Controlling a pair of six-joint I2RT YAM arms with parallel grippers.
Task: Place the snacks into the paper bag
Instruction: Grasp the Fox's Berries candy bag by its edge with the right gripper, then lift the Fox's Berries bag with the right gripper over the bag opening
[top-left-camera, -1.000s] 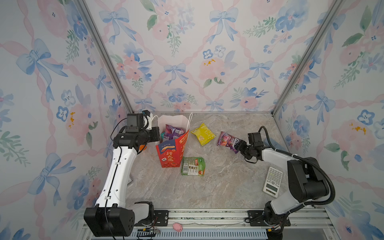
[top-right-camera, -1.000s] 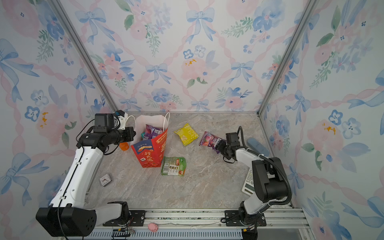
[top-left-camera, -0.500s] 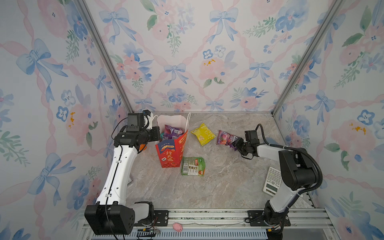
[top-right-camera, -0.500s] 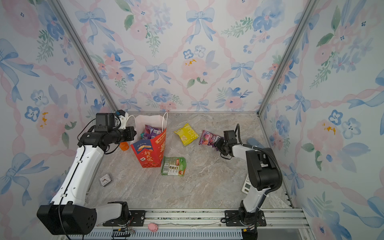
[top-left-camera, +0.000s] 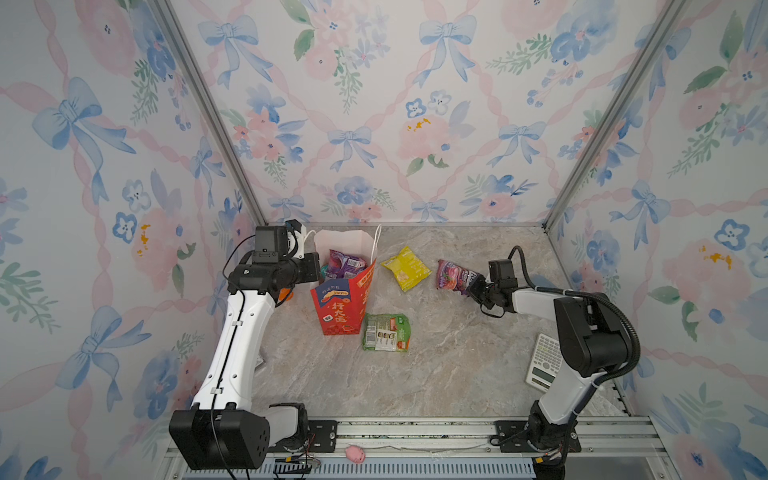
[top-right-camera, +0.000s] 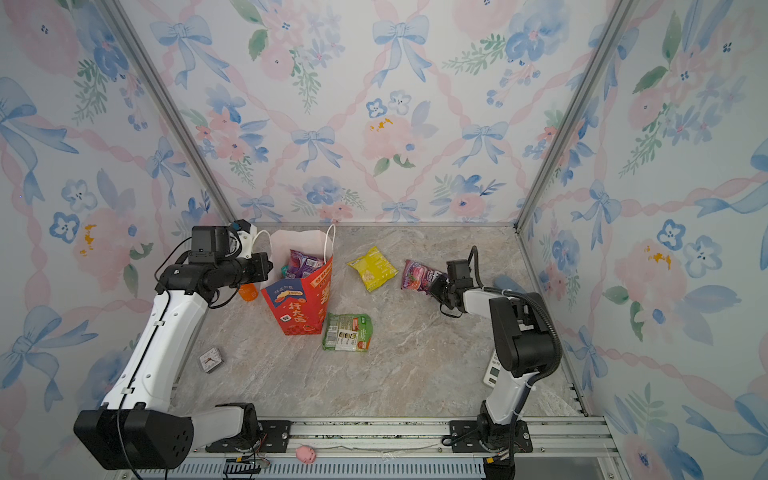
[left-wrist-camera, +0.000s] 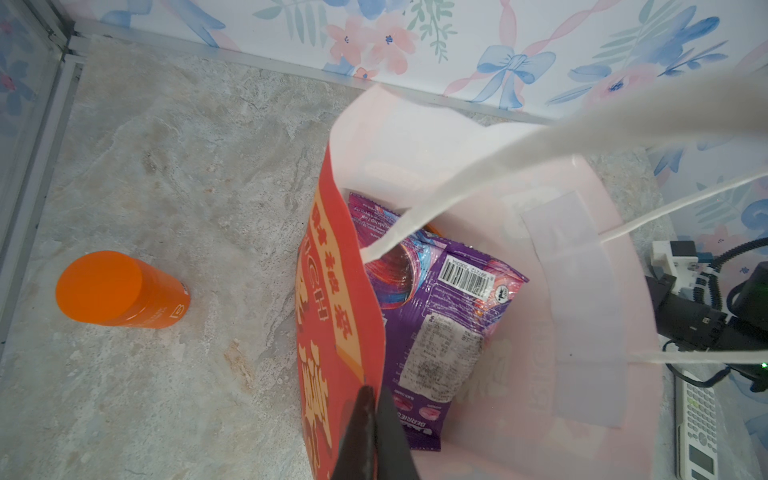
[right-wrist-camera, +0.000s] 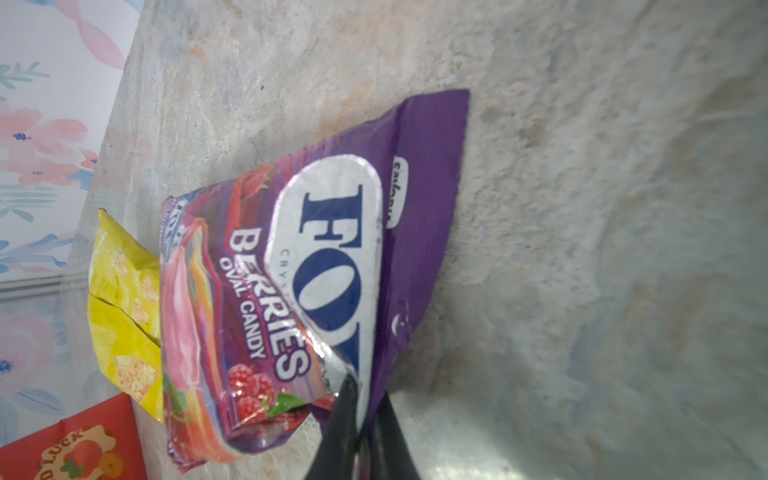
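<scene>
While the purple packet (top-left-camera: 453, 275) lies right of centre, its long axis pointing left toward the paper bag (top-left-camera: 340, 307), its right end is clamped by the right gripper (top-left-camera: 472, 286). The bag's left rim is pinched by the left gripper (left-wrist-camera: 371, 392).

Red paper bag (top-left-camera: 338, 307), yellow characters; purple packet (top-left-camera: 455, 276), yellow packet (top-left-camera: 405, 269), green packet (top-left-camera: 386, 332); grey-veined marble table (top-left-camera: 436, 374).
</scene>
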